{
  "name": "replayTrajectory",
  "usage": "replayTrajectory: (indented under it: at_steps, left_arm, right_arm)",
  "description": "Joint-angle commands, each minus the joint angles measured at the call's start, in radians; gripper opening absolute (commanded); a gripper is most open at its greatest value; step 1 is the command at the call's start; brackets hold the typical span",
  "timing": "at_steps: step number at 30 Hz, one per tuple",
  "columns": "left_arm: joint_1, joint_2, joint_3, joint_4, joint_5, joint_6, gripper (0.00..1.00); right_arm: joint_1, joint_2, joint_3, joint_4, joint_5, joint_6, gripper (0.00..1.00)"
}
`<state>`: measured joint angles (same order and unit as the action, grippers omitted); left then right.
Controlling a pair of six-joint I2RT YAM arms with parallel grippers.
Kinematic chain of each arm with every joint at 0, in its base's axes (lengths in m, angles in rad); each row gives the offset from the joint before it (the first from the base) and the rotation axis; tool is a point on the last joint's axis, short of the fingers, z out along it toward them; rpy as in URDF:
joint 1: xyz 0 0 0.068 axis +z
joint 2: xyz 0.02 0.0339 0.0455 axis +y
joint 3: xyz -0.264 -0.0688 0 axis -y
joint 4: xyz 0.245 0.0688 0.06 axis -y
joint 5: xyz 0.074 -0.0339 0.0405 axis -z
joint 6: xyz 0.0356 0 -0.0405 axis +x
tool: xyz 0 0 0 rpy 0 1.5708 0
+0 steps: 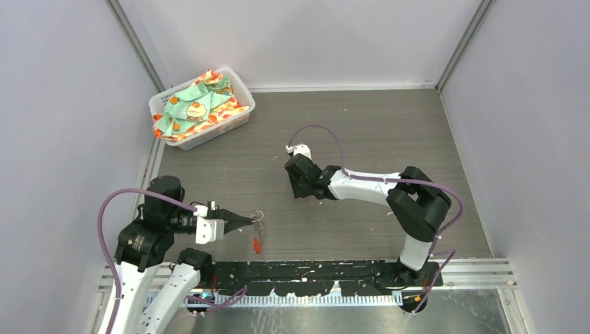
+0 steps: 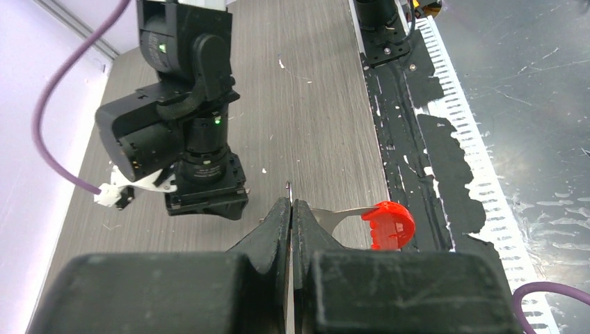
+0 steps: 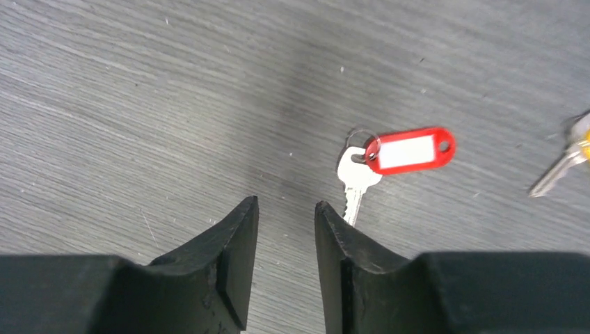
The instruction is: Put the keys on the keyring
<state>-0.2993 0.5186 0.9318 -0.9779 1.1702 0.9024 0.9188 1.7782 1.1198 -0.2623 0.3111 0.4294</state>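
My left gripper is shut on the thin metal part of the keyring, held above the table's near edge. The keyring's red crescent sticks out beside the fingers. Farther back, my right gripper hovers over the table, open and holding nothing. Just beyond its right fingertip lies a silver key with a red tag. A key with a yellow head lies at the right edge of the right wrist view. In the top view the right arm hides both keys.
A white basket of patterned cloth stands at the back left. Grey walls close the table on the left, back and right. A black strip with the arm bases runs along the near edge.
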Motion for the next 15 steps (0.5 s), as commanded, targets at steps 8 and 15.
replayTrajectory:
  at_steps: [8, 15]
  left_arm:
    - [-0.001, -0.007, 0.038, 0.019, -0.001, 0.016, 0.00]
    - [-0.001, -0.005, 0.042, 0.019, -0.003, 0.015, 0.00]
  right_arm:
    - [-0.033, -0.107, -0.213, 0.127, -0.094, 0.131, 0.32]
    - [-0.074, -0.182, -0.249, 0.066, -0.075, 0.124, 0.32]
